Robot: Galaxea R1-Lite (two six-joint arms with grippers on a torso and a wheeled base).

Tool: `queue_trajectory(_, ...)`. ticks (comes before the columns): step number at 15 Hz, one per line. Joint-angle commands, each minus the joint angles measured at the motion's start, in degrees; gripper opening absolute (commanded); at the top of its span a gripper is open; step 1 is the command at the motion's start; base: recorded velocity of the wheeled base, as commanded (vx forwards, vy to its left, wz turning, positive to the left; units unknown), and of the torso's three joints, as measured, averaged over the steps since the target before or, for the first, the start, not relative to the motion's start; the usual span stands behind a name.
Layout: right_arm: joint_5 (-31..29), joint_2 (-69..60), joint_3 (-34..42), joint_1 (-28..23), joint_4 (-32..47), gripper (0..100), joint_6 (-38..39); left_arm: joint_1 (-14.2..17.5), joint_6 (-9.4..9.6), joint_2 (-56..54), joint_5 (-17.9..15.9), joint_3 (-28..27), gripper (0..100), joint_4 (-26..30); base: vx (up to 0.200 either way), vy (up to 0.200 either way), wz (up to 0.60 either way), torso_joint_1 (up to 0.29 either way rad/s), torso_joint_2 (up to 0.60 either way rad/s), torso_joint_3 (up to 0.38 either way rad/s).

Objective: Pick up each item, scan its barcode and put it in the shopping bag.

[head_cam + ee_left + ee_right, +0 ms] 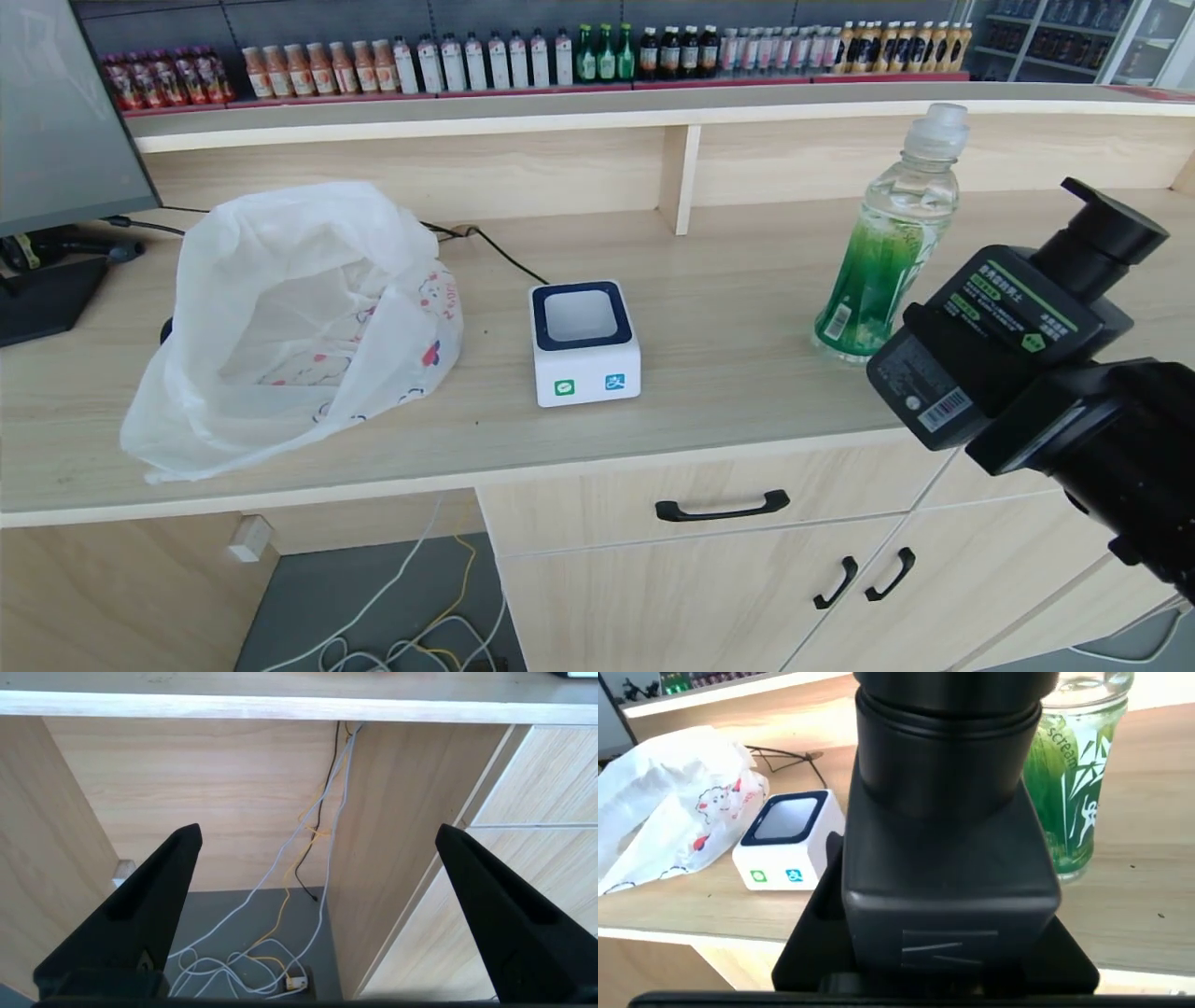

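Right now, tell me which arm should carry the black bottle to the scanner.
Right. The right claw holds the black bottle above the counter edge, right of the scanner. The left claw hangs open in front of the counter.

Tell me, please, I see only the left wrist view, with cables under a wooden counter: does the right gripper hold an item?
Observer: Yes. The right gripper is shut on a black plastic pump bottle, held tilted.
Operator: Where is the scanner?
Observer: The white square scanner box stands in the middle of the wooden counter.
Operator: And the bag?
Observer: The white plastic shopping bag lies open, left of the scanner.
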Motion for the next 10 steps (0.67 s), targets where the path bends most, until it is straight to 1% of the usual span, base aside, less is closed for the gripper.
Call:
queue_trajectory(1,0.3,-1.7,1.3,-0.4,-0.1,0,0.0,0.0,0.06,0.0,0.0,0.0,100,-0.1,0.000,0.000,0.00,0.000,0.00,0.000)
queue_trajectory(3,0.4,-1.5,2.4,-0.4,-0.1,0,-0.2,0.0,0.06,0.0,0.0,0.0,100,-0.1,0.000,0.000,0.00,0.000,0.00,0.000)
queue_trajectory(5,0.4,0.0,1.2,-0.4,-0.2,0,-0.3,0.1,-0.21,0.0,0.0,0.0,100,-0.1,0.000,0.000,0.00,0.000,0.00,0.000)
queue_trajectory(7,0.4,2.1,-1.3,-0.5,-0.2,0,-0.3,0.1,-0.29,0.0,0.0,0.0,100,0.0,0.000,0.200,0.00,0.000,0.00,-0.002)
queue_trajectory(10,0.4,3.2,-2.1,-0.5,-0.4,0,-0.3,0.1,-0.56,0.0,0.0,0.0,100,-0.1,0.000,0.200,0.00,0.007,0.01,0.001)
